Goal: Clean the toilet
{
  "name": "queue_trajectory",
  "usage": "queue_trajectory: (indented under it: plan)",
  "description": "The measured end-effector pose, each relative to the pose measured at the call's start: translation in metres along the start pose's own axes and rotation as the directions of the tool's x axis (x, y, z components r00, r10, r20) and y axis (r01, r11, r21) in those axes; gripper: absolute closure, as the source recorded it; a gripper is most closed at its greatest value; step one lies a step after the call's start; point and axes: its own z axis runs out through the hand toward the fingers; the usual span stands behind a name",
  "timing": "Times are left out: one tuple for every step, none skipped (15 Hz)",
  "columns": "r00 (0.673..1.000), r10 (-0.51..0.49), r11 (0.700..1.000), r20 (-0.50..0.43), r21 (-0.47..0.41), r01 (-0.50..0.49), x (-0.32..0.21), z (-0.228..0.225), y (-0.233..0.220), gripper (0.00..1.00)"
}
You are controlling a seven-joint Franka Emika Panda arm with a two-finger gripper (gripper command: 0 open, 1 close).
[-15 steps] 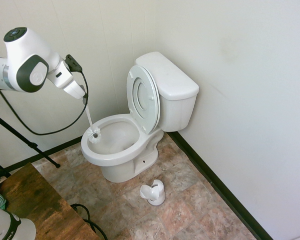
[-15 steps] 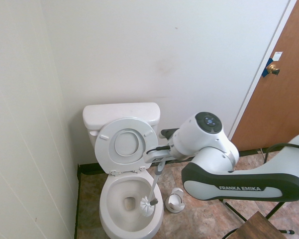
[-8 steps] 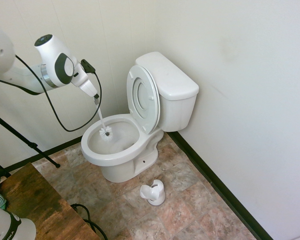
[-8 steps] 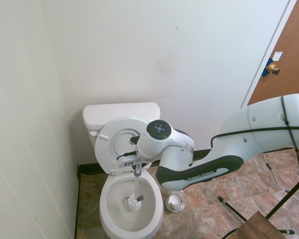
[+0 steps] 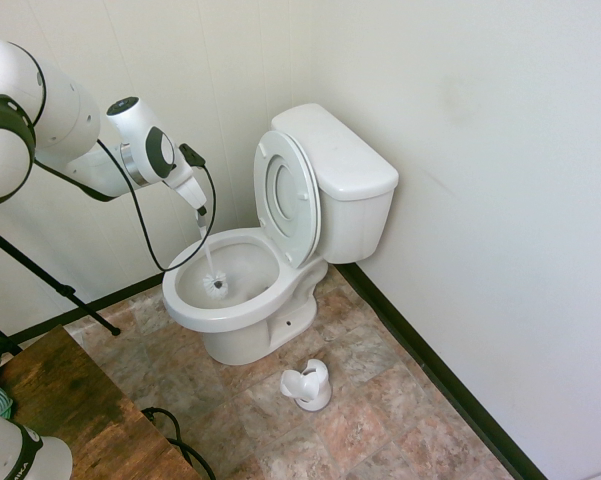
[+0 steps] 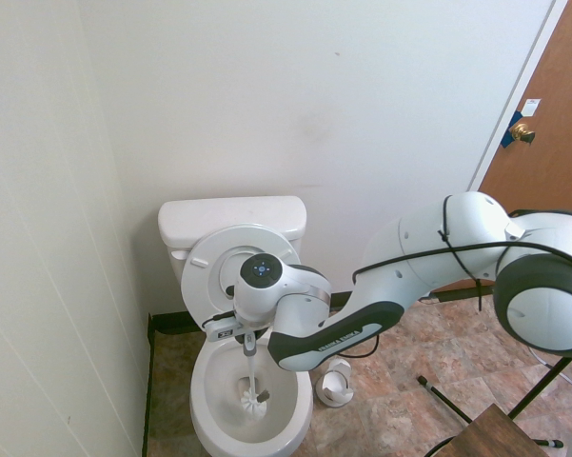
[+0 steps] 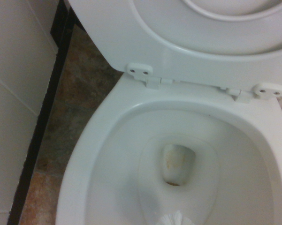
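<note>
With the seat and lid up and the gripper (image 6: 248, 343) clamped on the brush (image 6: 251, 392), whose head is down inside the bowl of the toilet (image 5: 242, 300) in the corner, you're past the start; the scrubbing is under way

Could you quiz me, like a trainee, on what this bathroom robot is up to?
1. True or false: the toilet has its seat and lid raised against the tank.
2. What is the hand shut on? A) a sponge B) a toilet brush C) a spray bottle
3. Fill in: the white brush holder stands on the ____, apart from the toilet's base.

Key:
1. True: both lean up against the tank.
2. B: the brush's bristle head is down inside the bowl.
3. Floor: on the tiles, beside the toilet.
</note>
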Motion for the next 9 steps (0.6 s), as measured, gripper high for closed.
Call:
queue_trajectory:
  plan:
    - [1.0, -0.004, 1.0, -0.005, -0.009, 0.004, -0.006, 0.003, -0.005, 1.0]
    - [1.0, -0.008, 1.0, -0.005, -0.017, 0.008, -0.012, 0.007, -0.009, 1.0]
    - [1.0, -0.015, 1.0, 0.0, -0.024, 0.015, -0.018, 0.013, -0.011, 1.0]
    - [1.0, -0.018, 0.999, 0.004, -0.029, 0.018, -0.022, 0.017, -0.013, 1.0]
    - [1.0, -0.022, 0.999, 0.008, -0.036, 0.022, -0.024, 0.022, -0.014, 1.0]
    - [1.0, -0.026, 0.999, 0.012, -0.044, 0.027, -0.025, 0.027, -0.014, 1.0]
    - [0.999, -0.029, 0.998, 0.015, -0.048, 0.029, -0.025, 0.031, -0.015, 1.0]
    - [0.999, -0.033, 0.998, 0.017, -0.05, 0.034, -0.026, 0.033, -0.018, 1.0]
    - [0.999, -0.038, 0.998, 0.019, -0.053, 0.039, -0.027, 0.035, -0.02, 1.0]
